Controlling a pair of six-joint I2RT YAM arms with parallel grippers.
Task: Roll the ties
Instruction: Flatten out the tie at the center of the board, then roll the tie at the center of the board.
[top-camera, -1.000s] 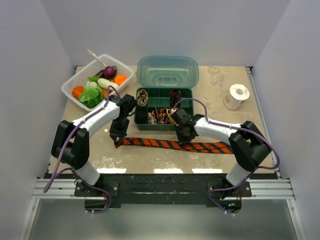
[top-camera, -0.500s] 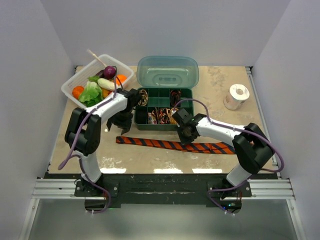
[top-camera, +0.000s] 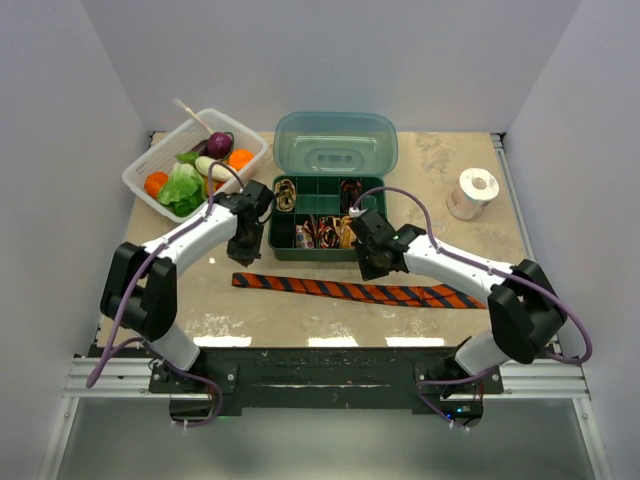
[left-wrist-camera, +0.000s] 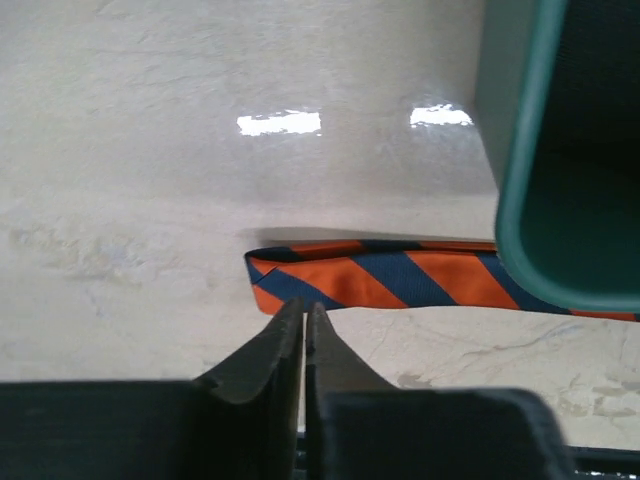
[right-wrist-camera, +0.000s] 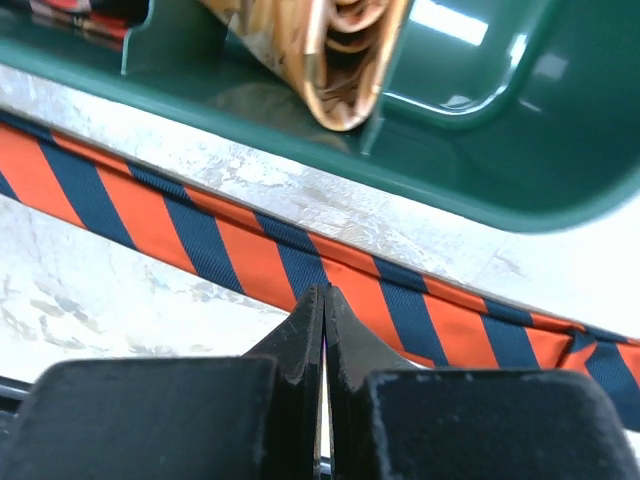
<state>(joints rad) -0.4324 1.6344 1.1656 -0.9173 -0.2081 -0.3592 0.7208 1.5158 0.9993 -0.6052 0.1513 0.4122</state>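
Observation:
The orange-red tie with navy stripes (top-camera: 340, 291) lies flat and unrolled along the table in front of the green box. My left gripper (top-camera: 243, 249) is shut and empty, hovering just behind the tie's narrow left end (left-wrist-camera: 380, 278). My right gripper (top-camera: 372, 264) is shut and empty, above the tie's middle (right-wrist-camera: 200, 230) next to the box's front wall. Small coiled ties (top-camera: 318, 232) sit in the box's compartments, and a gold coil (right-wrist-camera: 340, 50) shows in the right wrist view.
The green compartment box (top-camera: 372, 181) stands mid-table with its lid (top-camera: 335, 143) open behind it. A white basket (top-camera: 145, 166) of toy vegetables is at the back left. A white toilet-paper roll (top-camera: 472, 192) is at the back right.
My left gripper has come off the tie's left end and moved back toward the box. My right gripper has shifted slightly toward the box. The tie now lies straight.

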